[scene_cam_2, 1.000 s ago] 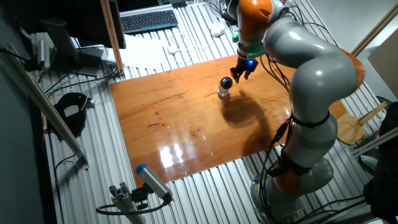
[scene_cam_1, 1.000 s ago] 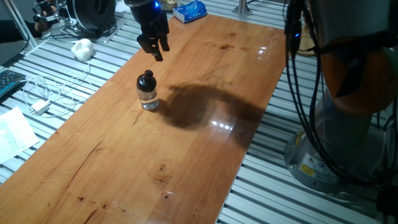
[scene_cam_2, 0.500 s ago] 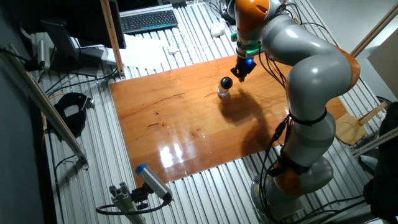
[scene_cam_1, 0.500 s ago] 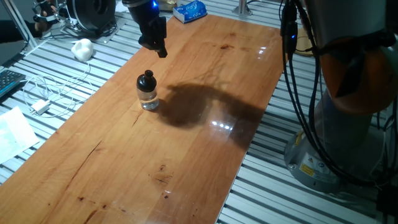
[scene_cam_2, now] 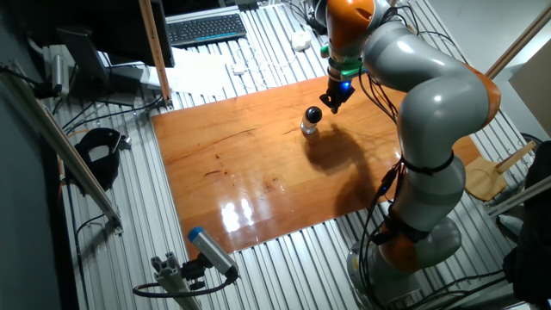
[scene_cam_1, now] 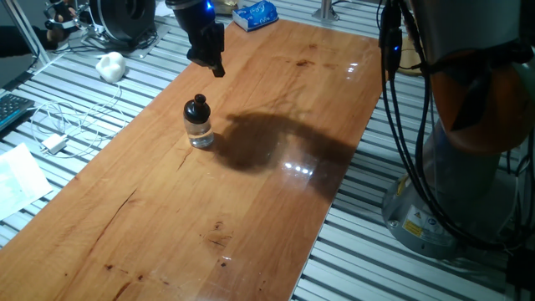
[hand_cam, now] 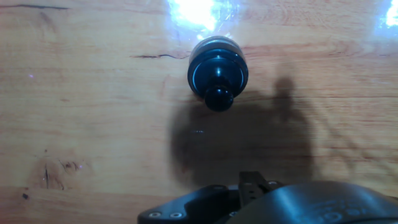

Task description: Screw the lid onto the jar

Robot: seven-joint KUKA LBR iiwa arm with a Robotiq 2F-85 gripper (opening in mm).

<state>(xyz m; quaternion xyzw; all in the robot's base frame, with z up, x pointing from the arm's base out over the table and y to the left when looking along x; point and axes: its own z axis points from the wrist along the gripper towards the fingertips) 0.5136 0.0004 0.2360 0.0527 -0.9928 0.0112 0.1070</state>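
Note:
The clear glass jar stands upright on the wooden table with the black lid sitting on its mouth, knob up. Seen from the other fixed view, the lid caps the jar near the table's far edge. In the hand view I look down on the lid, with the jar's glass rim showing behind it. My gripper hangs above and beyond the jar, apart from it, fingers shut and holding nothing. From the other side the gripper sits just right of the lid.
A white lumpy object and a white cable with a charger lie left of the table on the slatted bench. A blue packet rests at the far end. My arm's base stands at the right.
A second ago the gripper was in the same place with its fingers open; it has since closed them. Jar and lid have stayed put.

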